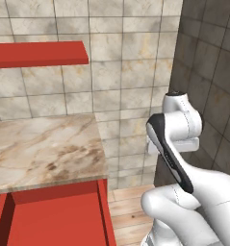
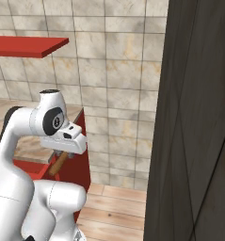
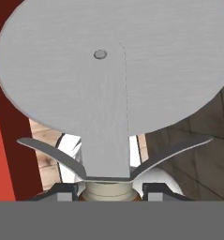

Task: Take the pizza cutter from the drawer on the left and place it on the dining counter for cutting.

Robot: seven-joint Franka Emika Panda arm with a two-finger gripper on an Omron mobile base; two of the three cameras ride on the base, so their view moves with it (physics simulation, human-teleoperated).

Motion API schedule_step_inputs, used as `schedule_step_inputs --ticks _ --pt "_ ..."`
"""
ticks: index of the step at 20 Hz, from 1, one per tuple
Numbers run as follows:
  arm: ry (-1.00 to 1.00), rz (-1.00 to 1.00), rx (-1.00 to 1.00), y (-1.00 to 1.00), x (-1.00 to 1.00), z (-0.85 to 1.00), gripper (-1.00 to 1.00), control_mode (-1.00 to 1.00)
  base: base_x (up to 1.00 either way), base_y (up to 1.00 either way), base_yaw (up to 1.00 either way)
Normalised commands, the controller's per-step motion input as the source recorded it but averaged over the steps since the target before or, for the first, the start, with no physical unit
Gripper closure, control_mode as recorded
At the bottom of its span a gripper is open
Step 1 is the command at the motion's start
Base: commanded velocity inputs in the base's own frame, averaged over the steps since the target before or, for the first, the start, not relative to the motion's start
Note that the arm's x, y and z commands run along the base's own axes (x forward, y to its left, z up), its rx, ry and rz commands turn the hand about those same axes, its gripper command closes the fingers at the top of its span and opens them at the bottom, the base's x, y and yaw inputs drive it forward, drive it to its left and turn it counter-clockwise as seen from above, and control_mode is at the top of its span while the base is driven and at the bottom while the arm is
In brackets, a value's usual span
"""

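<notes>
The pizza cutter (image 3: pixel 113 61) sits right in front of the hand camera, its grey round wheel upright above a curved grey guard. My gripper (image 3: pixel 108 190) is shut on it at the base of the wheel. From the right base camera the brown handle (image 2: pixel 59 164) pokes down and left out of the white hand (image 2: pixel 67 137), in the air beside the red cabinet. The drawer (image 1: pixel 54 216) stands pulled open at the lower left, with its plain red inside showing. The dining counter is out of view.
A marbled wall counter (image 1: pixel 39 149) lies above the open drawer, and a red shelf (image 1: pixel 37 53) hangs on the tiled wall. A dark tiled wall (image 2: pixel 198 122) stands close on the right. Wooden floor (image 2: pixel 114 207) runs between the cabinet and the dark wall.
</notes>
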Motion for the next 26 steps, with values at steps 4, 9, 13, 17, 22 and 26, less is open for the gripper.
schedule_step_inputs --ticks 4,9,13,17,22,26 --pt "0.0 0.0 0.0 0.0 0.14 0.0 1.0 -1.0 0.0 0.0 0.0" --pt "0.0 0.0 0.0 -0.02 0.07 0.0 1.0 -1.0 0.0 0.0 0.0" --pt "-0.01 0.0 0.0 -0.12 0.0 0.0 1.0 -1.0 0.0 0.0 0.0" --pt "-0.02 0.0 0.0 -0.11 0.0 0.0 1.0 -1.0 0.0 0.0 0.0" --pt "0.0 0.0 0.0 -0.02 0.0 0.0 1.0 1.0 -0.11 -0.16 0.0" --pt "0.0 0.0 0.0 0.0 0.0 0.0 1.0 1.0 -0.64 -0.27 0.0"
